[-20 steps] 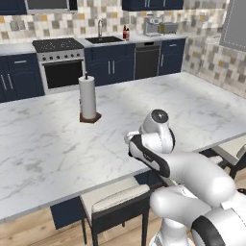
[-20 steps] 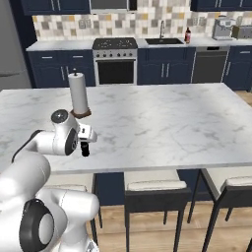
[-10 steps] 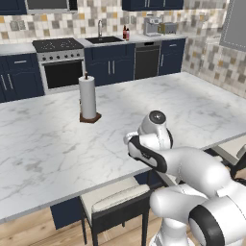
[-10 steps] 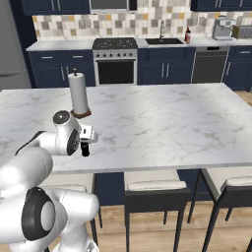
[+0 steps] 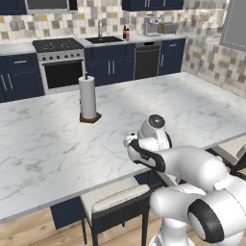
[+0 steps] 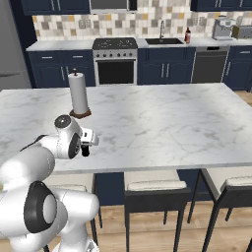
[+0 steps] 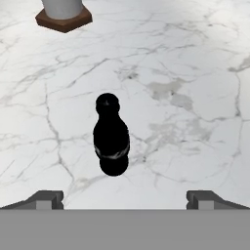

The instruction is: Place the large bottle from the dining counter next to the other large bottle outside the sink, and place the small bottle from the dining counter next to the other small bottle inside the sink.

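I have the marble dining counter (image 5: 43, 144) spread out ahead of the base. Its near edge runs just short of the arm's wrist in both base views, with stools (image 6: 155, 189) tucked under the overhang. The slab is broad and mostly bare. A paper towel holder (image 5: 88, 98) stands upright on a dark wooden base toward the far side, left of the arm's line in the left base view. Behind the counter an aisle separates it from the back run of navy cabinets, where I see the range (image 6: 115, 61), the sink (image 6: 164, 41) with its faucet, and a reddish bottle (image 6: 187, 35) standing on the worktop just beside the sink, outside the basin.

In the hand view, a black bottle (image 7: 111, 141) stands upright on the marble, centred between the two fingertips (image 7: 46, 199) and apart from both of them. I cannot tell from this view whether it is the large or the small one. The holder's wooden base shows at the top edge of the hand view, well beyond the bottle.

The gripper (image 7: 125, 201) hangs low over the near part of the counter, pointing down and forward. Its jaws stand spread to their full width. They hold nothing and touch nothing.
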